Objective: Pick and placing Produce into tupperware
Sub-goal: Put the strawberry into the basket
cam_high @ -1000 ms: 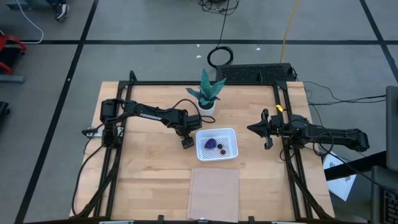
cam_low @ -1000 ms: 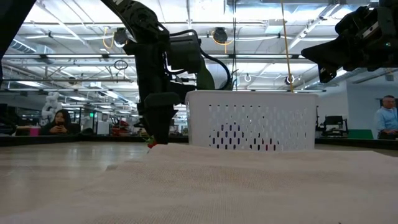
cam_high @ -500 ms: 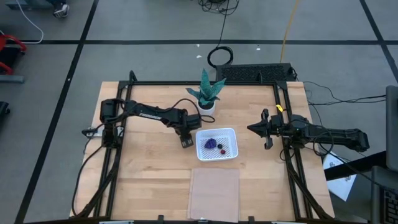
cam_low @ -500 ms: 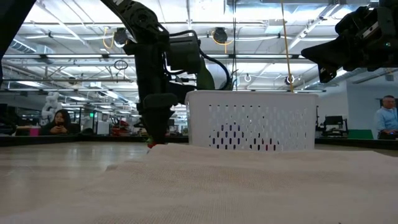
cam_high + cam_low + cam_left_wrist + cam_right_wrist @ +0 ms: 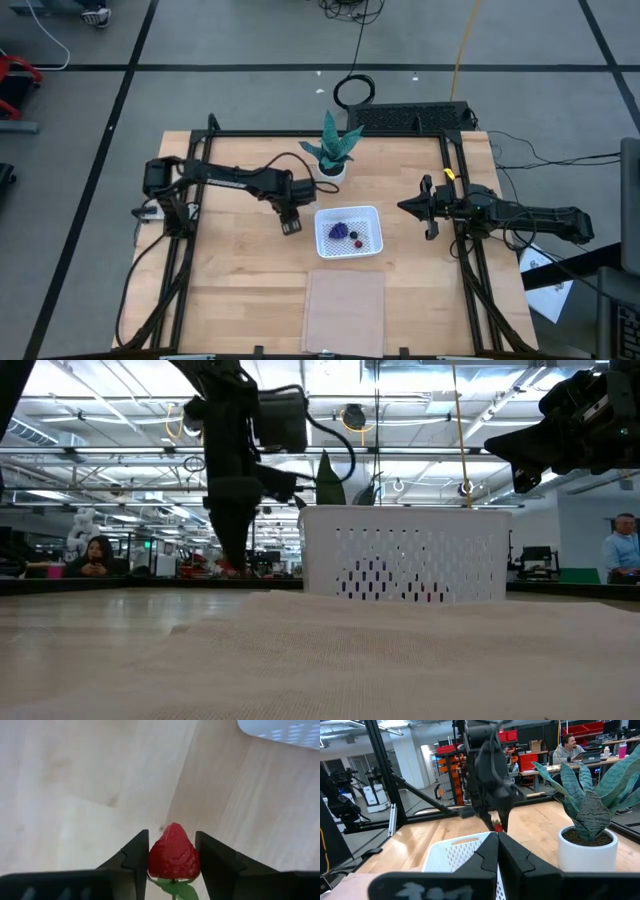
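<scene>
A red strawberry with a green leaf [image 5: 173,856] sits between the fingers of my left gripper [image 5: 291,226], which is shut on it just left of the white tupperware [image 5: 372,213]. The gripper points down and hangs above the wooden table. A purple cluster [image 5: 339,230] and two small dark fruits [image 5: 355,240] lie in the tupperware. My right gripper [image 5: 428,210] waits shut and level, to the right of the tupperware. My left gripper pinches the strawberry's two sides [image 5: 152,861] between its two fingers [image 5: 134,860], coming from above and pointing down. The red tip points down toward the table and the green leaf end [image 5: 176,889] lies back between the fingers. The fruit hangs clear of the table.
A green plant in a white pot [image 5: 332,152] stands just behind the left gripper and the tupperware. A flat tan sheet [image 5: 345,310] lies at the near edge. Black frame rails [image 5: 180,260] run along both table sides. Bare wood lies left of the gripper.
My left gripper has risen from the table beside the tupperware and shifted a little toward the table's left edge. The strawberry has come up with it and hangs clear of the wood.
</scene>
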Tool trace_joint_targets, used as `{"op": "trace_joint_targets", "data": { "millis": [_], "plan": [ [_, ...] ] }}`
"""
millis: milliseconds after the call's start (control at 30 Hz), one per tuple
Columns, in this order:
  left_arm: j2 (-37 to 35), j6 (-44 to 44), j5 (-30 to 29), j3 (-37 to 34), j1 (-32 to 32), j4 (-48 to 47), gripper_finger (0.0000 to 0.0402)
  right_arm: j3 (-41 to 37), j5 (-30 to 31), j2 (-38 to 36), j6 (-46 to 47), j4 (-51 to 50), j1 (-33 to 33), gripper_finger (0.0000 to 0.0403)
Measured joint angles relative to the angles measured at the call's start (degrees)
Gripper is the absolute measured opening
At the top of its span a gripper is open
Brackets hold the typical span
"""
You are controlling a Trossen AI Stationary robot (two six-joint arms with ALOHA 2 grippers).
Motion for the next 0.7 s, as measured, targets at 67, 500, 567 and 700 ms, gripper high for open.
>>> {"op": "trace_joint_targets", "data": {
  "millis": [67, 500, 567, 700],
  "plan": [
    [-1.97, -0.08, -0.69, 0.00, 0.10, -0.76, 0.0135, 0.00, 0.00, 0.00, 0.00, 0.02, -0.01, 0.0000],
    [-13.56, -0.76, -0.70, 0.09, 1.36, -2.54, 0.0127, 0.02, 0.02, 0.00, 0.22, 0.17, -0.02, 0.0000],
    [-14.37, -0.65, -0.72, 0.09, 1.36, -3.01, 0.0128, 0.02, 0.02, 0.00, 0.22, 0.14, -0.02, 0.0000],
    [-15.18, 1.01, -0.83, 0.15, 1.38, -2.65, 0.0128, 0.00, 0.02, 0.00, 0.22, 0.15, -0.01, 0.0000]
  ]
}}
